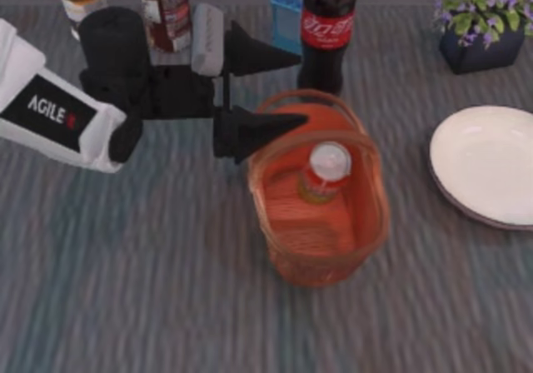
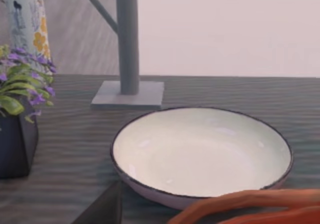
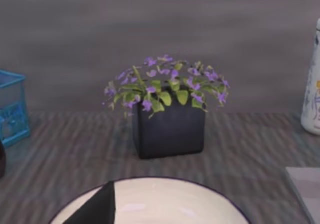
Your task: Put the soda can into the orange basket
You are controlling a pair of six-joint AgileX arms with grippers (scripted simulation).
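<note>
— Top view first: where is the can (image 1: 326,171)?

— It stands upright inside the orange basket (image 1: 285,227), near the end closest to the cola bottle (image 1: 326,28). Its silver top faces up, and the handle arches over it.

— And the left jaws (image 1: 296,89)?

— They are spread wide with nothing between them. One finger (image 1: 250,131) reaches over the basket's rim, and the other points at the cola bottle. They are not touching the can.

— What about the right jaws?

— Only a dark tip (image 3: 97,206) shows in the right wrist view, over the white plate (image 3: 165,199). I cannot tell how they stand.

— What else is on the table (image 1: 125,290)?

— A plant (image 1: 481,22) in a dark pot sits past the plate, on the right. A blue basket (image 1: 287,2) and a red jar (image 1: 165,8) sit along the far edge.
</note>
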